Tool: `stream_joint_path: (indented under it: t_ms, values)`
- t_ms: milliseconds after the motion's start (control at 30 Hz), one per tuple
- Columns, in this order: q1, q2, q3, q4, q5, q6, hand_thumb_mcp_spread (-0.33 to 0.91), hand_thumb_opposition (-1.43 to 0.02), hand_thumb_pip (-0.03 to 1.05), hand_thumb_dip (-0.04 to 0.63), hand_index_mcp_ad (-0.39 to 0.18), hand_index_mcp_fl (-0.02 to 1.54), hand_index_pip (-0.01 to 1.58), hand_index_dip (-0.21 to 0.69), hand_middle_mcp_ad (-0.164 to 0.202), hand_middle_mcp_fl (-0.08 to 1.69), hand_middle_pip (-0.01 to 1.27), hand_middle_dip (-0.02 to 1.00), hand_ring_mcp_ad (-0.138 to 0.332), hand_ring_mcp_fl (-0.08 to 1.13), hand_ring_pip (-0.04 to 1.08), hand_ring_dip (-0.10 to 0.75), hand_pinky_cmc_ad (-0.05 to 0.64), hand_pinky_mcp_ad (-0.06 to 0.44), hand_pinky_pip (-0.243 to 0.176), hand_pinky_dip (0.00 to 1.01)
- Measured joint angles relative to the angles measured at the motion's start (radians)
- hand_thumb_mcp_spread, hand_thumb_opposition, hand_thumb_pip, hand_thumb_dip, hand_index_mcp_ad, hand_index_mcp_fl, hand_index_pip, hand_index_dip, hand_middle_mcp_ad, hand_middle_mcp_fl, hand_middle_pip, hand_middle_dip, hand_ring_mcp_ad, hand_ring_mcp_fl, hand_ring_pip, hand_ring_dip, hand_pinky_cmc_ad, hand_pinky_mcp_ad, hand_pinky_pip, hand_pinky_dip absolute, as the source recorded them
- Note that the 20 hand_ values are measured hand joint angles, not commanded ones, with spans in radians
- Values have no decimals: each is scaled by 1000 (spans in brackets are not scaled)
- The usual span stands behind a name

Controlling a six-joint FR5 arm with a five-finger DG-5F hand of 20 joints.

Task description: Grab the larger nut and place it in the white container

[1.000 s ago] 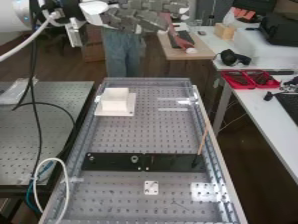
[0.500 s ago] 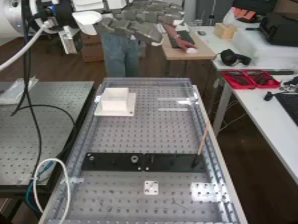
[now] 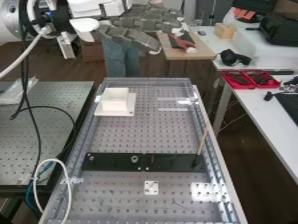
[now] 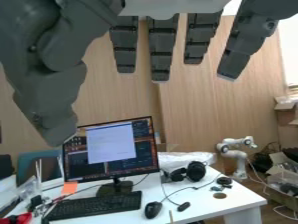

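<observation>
High at the bench's point(image 3: 159, 187) far end, the hand point(image 3: 138, 24) wide, fingers straight, apart from the white container point(image 3: 115, 102).

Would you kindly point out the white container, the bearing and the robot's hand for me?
White container point(image 3: 114, 105), high view: its near wall.
Bearing point(image 3: 134, 158), high view: its round top.
Hand point(image 4: 162, 47), wrist view: one straight finger.
</observation>
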Motion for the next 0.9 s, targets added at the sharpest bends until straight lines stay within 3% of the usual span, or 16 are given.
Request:
stream_joint_path:
  t_ms: [900]
  values:
    - [-8, -29, 25, 8, -9, 14, 239, -759, 595, 222, -103, 188, 120, 28, 58, 199, 112, 206, 134, 16, 99, 56, 335, 283, -58, 374]
